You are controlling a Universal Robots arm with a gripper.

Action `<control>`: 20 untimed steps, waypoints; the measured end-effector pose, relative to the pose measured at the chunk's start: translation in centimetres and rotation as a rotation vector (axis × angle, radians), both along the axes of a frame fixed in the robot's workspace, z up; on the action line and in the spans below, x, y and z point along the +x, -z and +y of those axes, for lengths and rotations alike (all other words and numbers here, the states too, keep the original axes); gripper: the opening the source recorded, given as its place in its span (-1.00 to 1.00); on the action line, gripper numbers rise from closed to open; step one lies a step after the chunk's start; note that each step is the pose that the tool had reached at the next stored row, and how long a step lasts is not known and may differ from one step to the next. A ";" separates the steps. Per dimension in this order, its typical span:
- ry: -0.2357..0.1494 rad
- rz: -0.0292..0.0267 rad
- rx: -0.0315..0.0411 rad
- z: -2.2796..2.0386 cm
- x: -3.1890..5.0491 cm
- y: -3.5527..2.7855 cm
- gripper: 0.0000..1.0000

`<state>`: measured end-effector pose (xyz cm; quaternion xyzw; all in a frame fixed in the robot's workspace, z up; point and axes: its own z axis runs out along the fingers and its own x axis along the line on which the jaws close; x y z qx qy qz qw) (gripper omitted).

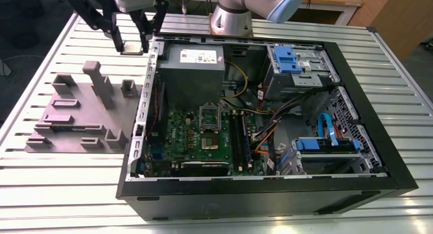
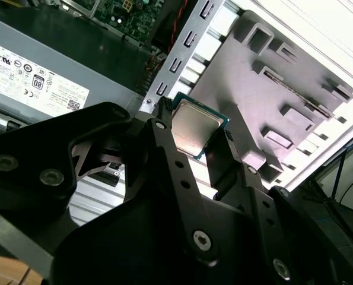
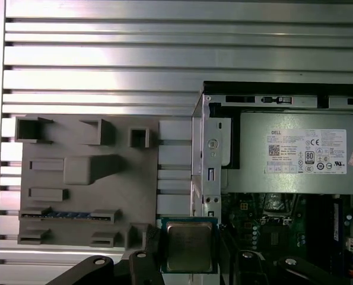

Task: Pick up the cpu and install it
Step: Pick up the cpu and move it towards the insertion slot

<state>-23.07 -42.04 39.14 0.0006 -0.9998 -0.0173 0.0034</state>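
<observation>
Carrying step: gripper [image 1: 133,43] clenched on the cpu [image 3: 188,246], aloft beside the computer case [image 1: 379,82] near the surface [image 1: 68,183] edge; installing, by judgement, calls for square alignment over the motherboard [image 1: 182,138].

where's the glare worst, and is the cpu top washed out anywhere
Second wrist view: the table past the grey fixture is blown out to white, and the cpu held in the gripper has a pale sheen; first wrist view: bright streaks on the table slats, cpu top not washed out; exterior view: the computer case interior sits in shadow.
</observation>
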 end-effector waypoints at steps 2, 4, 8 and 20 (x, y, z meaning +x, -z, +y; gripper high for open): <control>0.000 0.0000 0.0000 0.00 0.13 0.00 -0.06; 0.000 0.0001 0.0000 0.00 1.07 0.00 -0.06; 0.000 0.0000 0.0000 0.00 1.38 0.00 -0.06; 0.000 0.0000 0.0000 0.00 1.95 0.00 -0.06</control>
